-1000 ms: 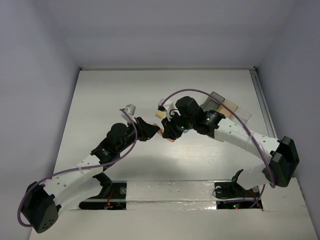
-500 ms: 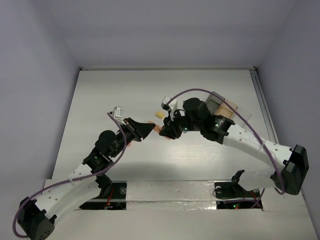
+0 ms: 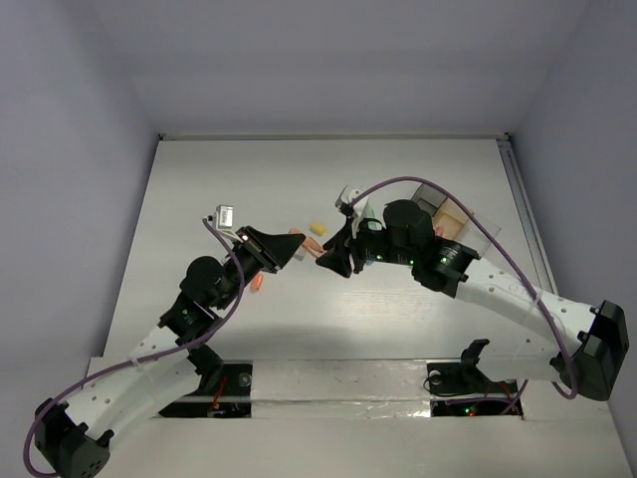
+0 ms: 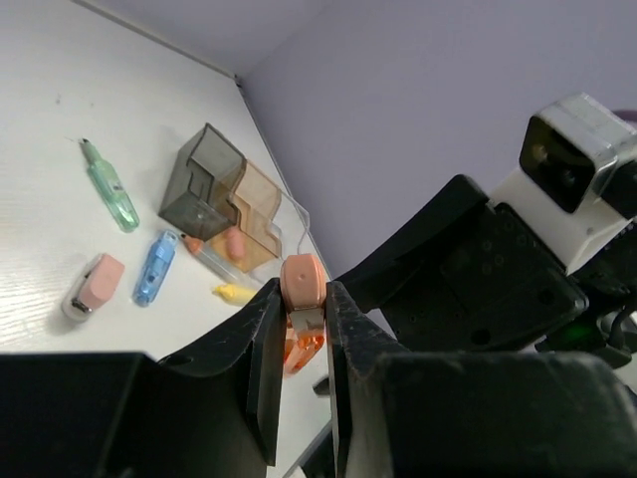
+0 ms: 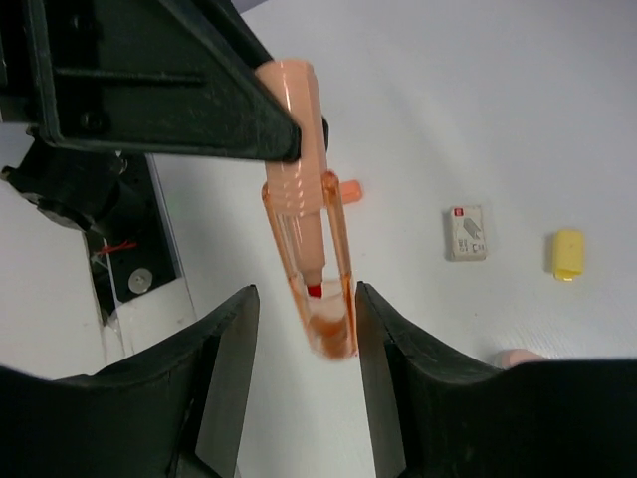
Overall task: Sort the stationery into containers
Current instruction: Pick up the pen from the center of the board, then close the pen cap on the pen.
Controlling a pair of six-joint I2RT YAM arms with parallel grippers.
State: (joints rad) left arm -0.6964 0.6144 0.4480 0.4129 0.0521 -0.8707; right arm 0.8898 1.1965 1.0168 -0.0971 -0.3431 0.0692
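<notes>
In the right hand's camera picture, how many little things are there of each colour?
Orange: 2, a pen and a small piece
Yellow: 1, a stub
Grey-white: 1, a block
Pink: 1, a bit cut off at the edge
Total: 5

White wood-grain table (image 3: 219, 189), lavender walls (image 3: 80, 149) around it.

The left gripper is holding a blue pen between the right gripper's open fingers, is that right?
Not quite: the pen in the left gripper is orange, not blue, as the right wrist view shows. Its end does sit between the open fingers of the right gripper.
</notes>
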